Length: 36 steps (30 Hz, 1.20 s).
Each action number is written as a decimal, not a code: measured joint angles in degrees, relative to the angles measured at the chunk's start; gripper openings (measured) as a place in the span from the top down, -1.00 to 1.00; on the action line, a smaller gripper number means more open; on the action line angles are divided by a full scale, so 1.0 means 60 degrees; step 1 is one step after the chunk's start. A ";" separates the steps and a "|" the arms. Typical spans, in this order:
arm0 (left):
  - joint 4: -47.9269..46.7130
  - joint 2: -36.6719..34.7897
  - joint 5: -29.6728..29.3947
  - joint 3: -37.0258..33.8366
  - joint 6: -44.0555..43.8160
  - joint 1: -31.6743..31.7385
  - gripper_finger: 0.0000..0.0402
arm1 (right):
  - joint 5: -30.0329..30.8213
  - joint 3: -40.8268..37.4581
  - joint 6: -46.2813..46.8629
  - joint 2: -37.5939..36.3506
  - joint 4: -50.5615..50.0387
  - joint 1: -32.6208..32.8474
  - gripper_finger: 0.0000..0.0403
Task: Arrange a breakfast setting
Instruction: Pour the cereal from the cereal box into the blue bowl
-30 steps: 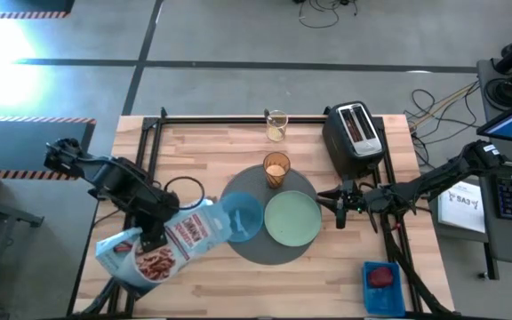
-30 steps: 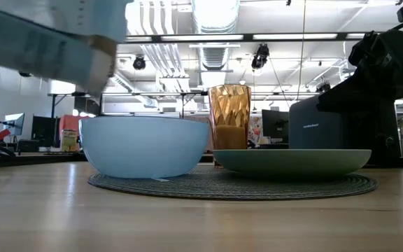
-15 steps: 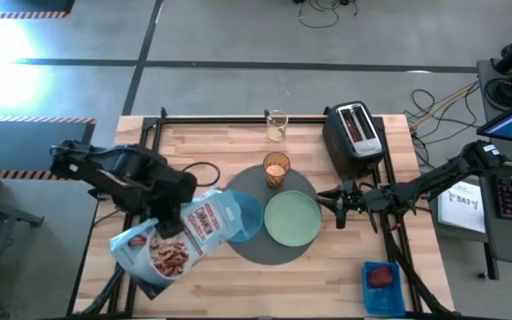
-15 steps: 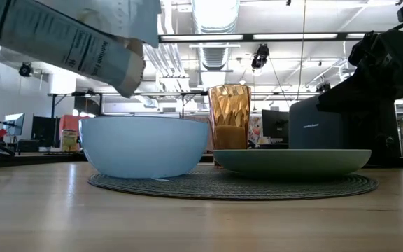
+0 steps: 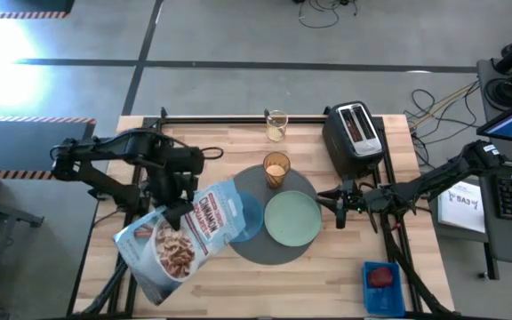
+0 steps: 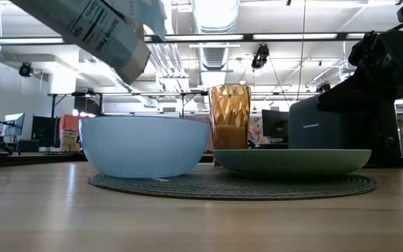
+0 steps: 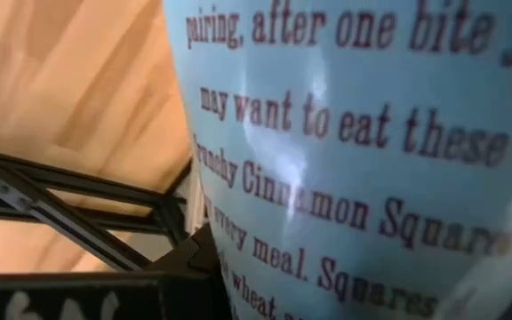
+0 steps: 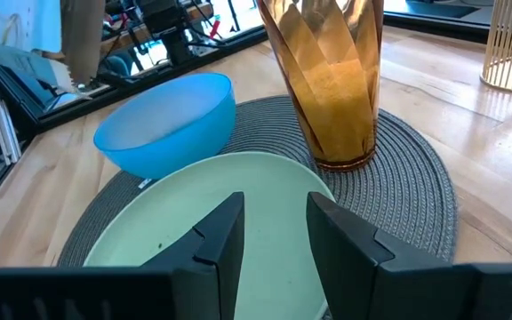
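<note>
Blue bowl (image 5: 243, 216) sits under cereal bag (image 5: 178, 241) held by left claw (image 5: 174, 210).

Blue bowl (image 5: 244, 216), pale green plate (image 5: 292, 218) — dark-grey woven mat (image 5: 272, 250).

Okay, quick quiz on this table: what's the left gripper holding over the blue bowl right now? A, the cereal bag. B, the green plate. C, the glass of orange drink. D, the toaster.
A: in the high view the left gripper grips the tilted cereal bag, whose top end overlaps the blue bowl.
</note>
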 joint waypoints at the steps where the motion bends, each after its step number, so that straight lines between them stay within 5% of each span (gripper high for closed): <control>1: 0.0002 0.0000 0.0071 -0.0009 0.0003 0.0105 0.37 | 0.0000 0.0000 0.0000 0.0004 0.0000 0.0000 0.43; 36: 0.0007 0.0004 0.1649 -0.1260 0.0909 0.1537 0.37 | 0.0000 0.0000 0.0000 0.0003 0.0003 0.0000 0.43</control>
